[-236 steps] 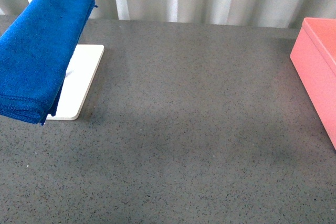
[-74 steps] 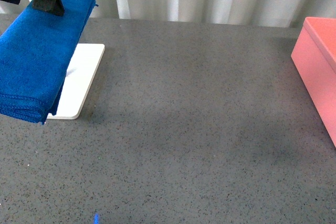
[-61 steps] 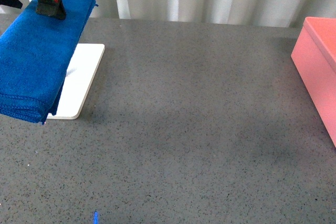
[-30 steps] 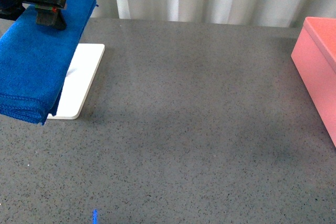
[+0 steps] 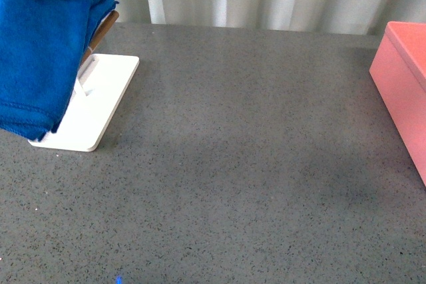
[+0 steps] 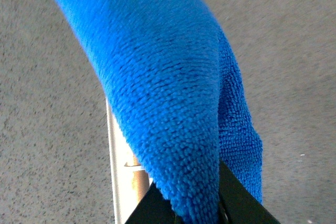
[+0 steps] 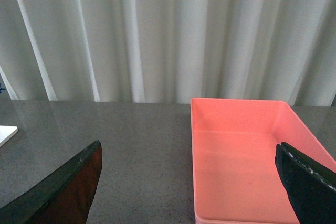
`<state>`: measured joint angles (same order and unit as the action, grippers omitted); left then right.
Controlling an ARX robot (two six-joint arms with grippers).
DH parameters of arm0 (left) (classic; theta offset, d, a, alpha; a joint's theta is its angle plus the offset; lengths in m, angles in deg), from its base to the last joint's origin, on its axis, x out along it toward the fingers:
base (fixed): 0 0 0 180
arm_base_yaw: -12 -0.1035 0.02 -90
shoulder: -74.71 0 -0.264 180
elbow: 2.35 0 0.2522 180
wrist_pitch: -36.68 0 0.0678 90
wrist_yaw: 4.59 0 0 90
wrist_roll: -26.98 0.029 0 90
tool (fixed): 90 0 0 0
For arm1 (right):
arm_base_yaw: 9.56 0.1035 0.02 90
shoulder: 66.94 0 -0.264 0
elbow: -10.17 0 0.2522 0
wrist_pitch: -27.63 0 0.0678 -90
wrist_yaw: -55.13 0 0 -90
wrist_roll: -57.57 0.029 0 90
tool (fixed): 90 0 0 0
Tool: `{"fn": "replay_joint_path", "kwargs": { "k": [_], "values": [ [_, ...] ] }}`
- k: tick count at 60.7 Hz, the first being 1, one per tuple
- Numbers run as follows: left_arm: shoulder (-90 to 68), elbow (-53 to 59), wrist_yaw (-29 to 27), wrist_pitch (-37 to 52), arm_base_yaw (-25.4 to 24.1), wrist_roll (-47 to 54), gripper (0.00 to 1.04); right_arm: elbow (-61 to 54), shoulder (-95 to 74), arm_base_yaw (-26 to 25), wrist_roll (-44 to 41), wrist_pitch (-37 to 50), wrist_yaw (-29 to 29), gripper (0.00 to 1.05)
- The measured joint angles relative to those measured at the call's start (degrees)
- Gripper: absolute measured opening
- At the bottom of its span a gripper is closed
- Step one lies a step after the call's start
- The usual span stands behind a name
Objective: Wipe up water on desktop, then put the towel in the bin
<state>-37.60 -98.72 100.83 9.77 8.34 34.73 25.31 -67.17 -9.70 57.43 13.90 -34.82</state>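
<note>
**A:** How many of each thing?

**B:** One towel (image 5: 40, 51), one bin (image 5: 406, 84) and one white tray (image 5: 100, 108) with a single wooden rod (image 5: 103, 30) showing, all on one desktop (image 5: 253, 164). There are two grippers.

**A:** Where is the towel, and which way does it run?

**B:** It is in the upper left of the front view, over the tray. Its long axis runs from the top of the frame downward, with the bunched fold up and the stitched hem hanging at the low end. The left gripper (image 6: 195, 214) is clamped on that fold, with black fingers (image 6: 152, 205) pressing from both sides.

**A:** And the right one?

**B:** The right gripper (image 7: 188, 153) stands wide apart with nothing between its fingers. The bin sits at the right edge of the front view, well apart from the towel.

**A:** What is hidden?

**B:** The frame cuts off the towel's top and left side, and also the bin's far end. The towel covers part of the tray. I cannot tell whether the hem touches the tray, or whether the desktop is wet.
</note>
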Motion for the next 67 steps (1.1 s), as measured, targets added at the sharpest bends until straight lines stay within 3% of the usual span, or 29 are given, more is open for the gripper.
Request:
{"fn": "replay_joint_path", "kwargs": {
  "k": [20, 37, 54, 64, 67],
  "values": [
    [12.33, 3.39, 9.81, -0.13, 3.96, -3.56, 0.05, 0.0, 0.0, 0.0, 0.0, 0.0, 0.02, 0.98],
    [19.63, 10.56, 25.59, 8.52, 11.63, -13.88, 0.05, 0.0, 0.0, 0.0, -0.02, 0.0, 0.02, 0.98],
    [20.41, 16.55, 26.84, 18.16, 17.03, -22.67, 0.05, 0.0, 0.0, 0.0, -0.02, 0.0, 0.0, 0.98],
    [21.59, 19.23, 24.41, 20.61, 18.99, -23.02, 0.05, 0.0, 0.0, 0.0, -0.02, 0.0, 0.02, 0.98],
    [22.08, 19.47, 24.15, 20.61, 19.39, -22.86, 0.05, 2.64, -3.37, -1.57, 0.04, -7.08, 5.2, 0.98]
  ]
}}
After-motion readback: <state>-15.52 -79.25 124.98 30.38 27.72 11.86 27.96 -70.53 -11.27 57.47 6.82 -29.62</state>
